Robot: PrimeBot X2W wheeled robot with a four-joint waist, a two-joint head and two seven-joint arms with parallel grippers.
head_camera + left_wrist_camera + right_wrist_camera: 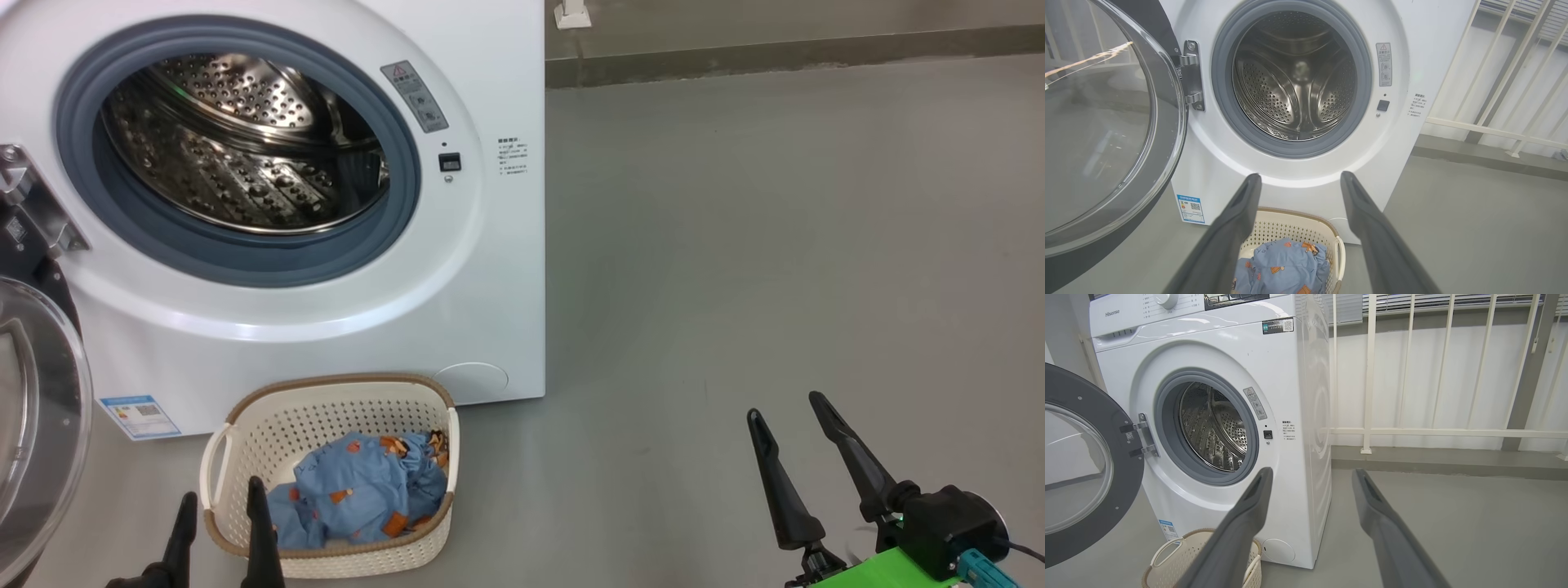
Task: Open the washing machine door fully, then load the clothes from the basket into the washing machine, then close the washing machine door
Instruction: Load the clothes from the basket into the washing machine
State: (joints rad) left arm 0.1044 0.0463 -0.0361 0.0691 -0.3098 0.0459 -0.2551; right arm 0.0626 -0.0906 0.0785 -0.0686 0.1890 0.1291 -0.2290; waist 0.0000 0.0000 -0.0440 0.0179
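Note:
The white washing machine (490,269) (1404,61) (1298,375) stands with its steel drum (245,139) (1294,81) bare. Its door (37,408) (1098,122) (1081,465) hangs swung wide to the left on its hinge. On the floor before the machine sits the cream basket (245,425) (1290,224) (1167,559), and the light blue clothes (359,486) (1286,265) lie bunched inside it. My left gripper (220,510) (1298,179) is open, fingertips at the basket's near left rim. Off to the right, above bare floor, my right gripper (784,408) (1310,475) is open and holds nothing.
Grey floor (775,245) stretches right of the machine to a low kerb (775,57). A white railing (1433,433) runs along that kerb behind the machine's right side. A blue label sticker (139,416) marks the machine's lower left front.

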